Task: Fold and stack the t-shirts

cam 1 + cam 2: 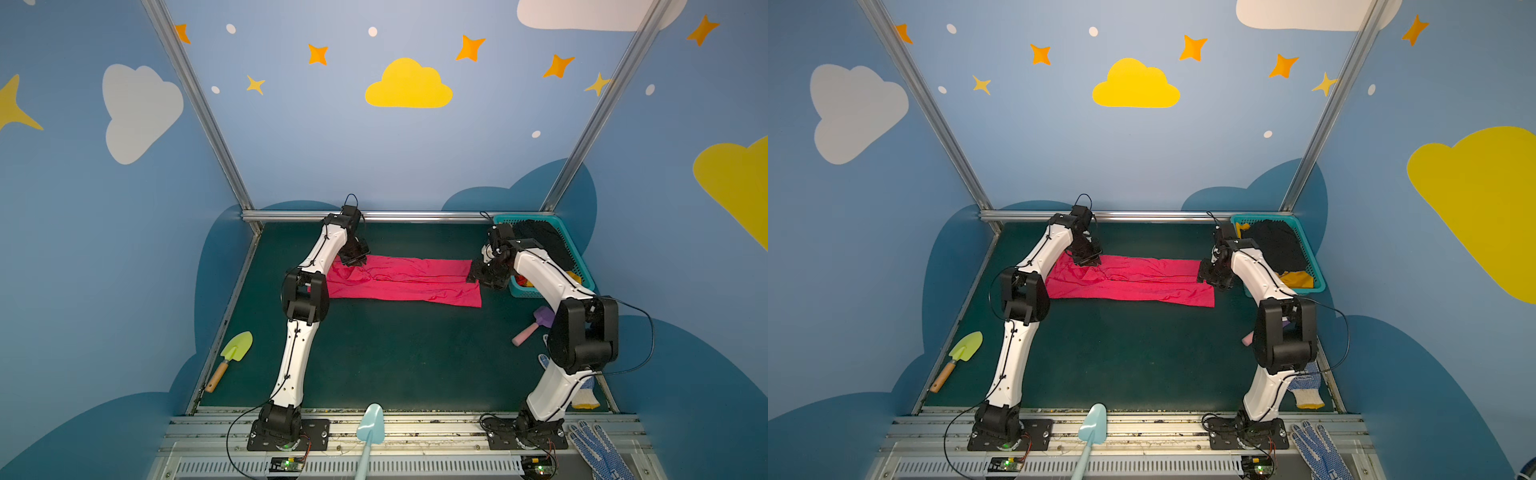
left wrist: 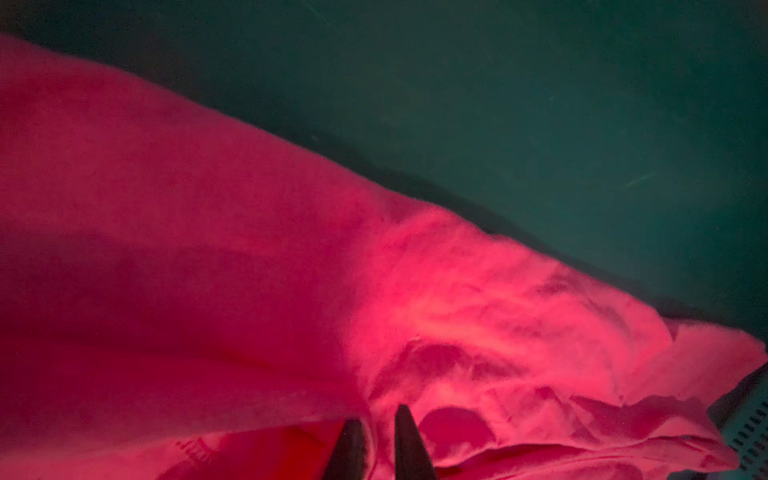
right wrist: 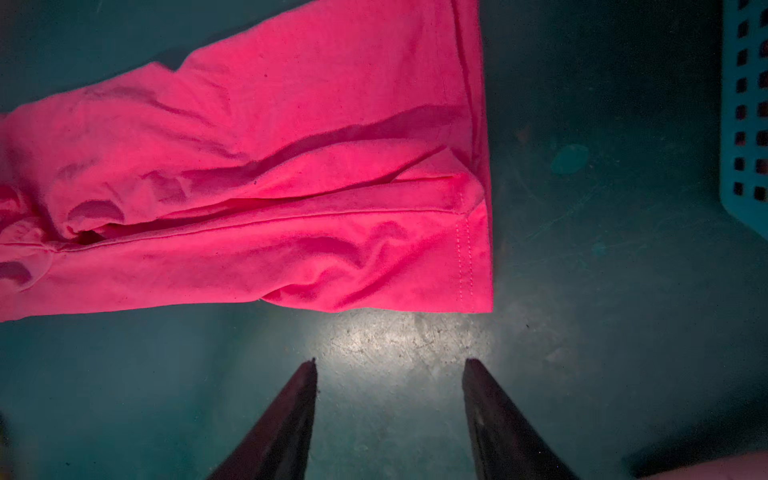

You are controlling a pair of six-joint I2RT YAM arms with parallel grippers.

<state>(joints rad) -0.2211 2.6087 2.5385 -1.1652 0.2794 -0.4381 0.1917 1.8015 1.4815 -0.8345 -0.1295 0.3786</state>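
A bright pink-red t-shirt point(image 1: 403, 282) point(image 1: 1133, 282) lies as a long folded strip across the far half of the green mat. My left gripper point(image 1: 353, 262) point(image 1: 1089, 262) presses down on the strip's left end. In the left wrist view its fingers stand almost together on a ridge of the pink cloth point(image 2: 249, 249), so the left gripper point(image 2: 378, 415) is only slightly open. My right gripper point(image 1: 473, 276) point(image 1: 1204, 274) hovers at the right end. In the right wrist view the right gripper point(image 3: 388, 360) is open over bare mat, just short of the hemmed corner point(image 3: 465, 266). A black t-shirt point(image 1: 1275, 245) and a mustard-yellow one point(image 1: 1298, 279) lie in the basket.
A teal plastic basket point(image 1: 582, 266) point(image 3: 744, 104) stands at the back right, close to my right arm. A green trowel point(image 1: 235, 353) lies at the left edge, a light blue shovel point(image 1: 370, 424) at the front, a pink and purple toy point(image 1: 534, 326) and blue-dotted gloves point(image 1: 598, 449) on the right.
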